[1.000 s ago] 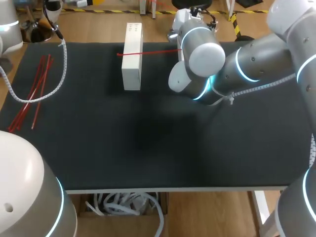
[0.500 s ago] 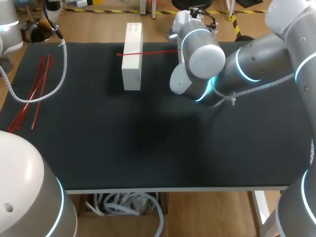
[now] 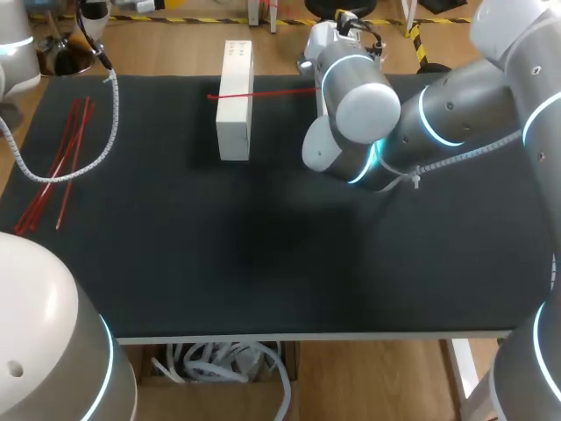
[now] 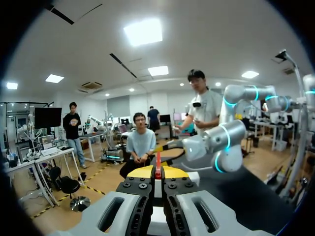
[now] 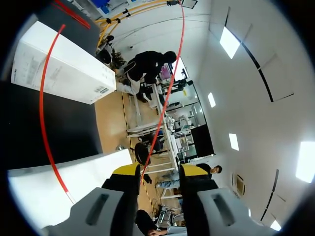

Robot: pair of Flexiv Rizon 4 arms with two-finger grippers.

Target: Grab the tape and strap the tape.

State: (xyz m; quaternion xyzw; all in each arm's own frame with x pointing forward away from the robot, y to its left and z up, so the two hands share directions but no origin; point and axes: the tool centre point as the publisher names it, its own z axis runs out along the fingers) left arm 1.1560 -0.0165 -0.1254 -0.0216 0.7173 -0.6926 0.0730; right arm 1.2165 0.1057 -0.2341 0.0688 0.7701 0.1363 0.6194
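The right gripper (image 5: 158,172) has its yellow tips spread; the red strap (image 5: 42,108) runs between them, close against one finger, and runs clear of the white box (image 5: 59,66) at the table's far side. The left gripper (image 4: 158,173) is pressed together on a red strap (image 4: 158,160).

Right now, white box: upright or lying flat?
Lying flat: in the head view the white box rests lengthwise on the table, with a red strap laid across its top.
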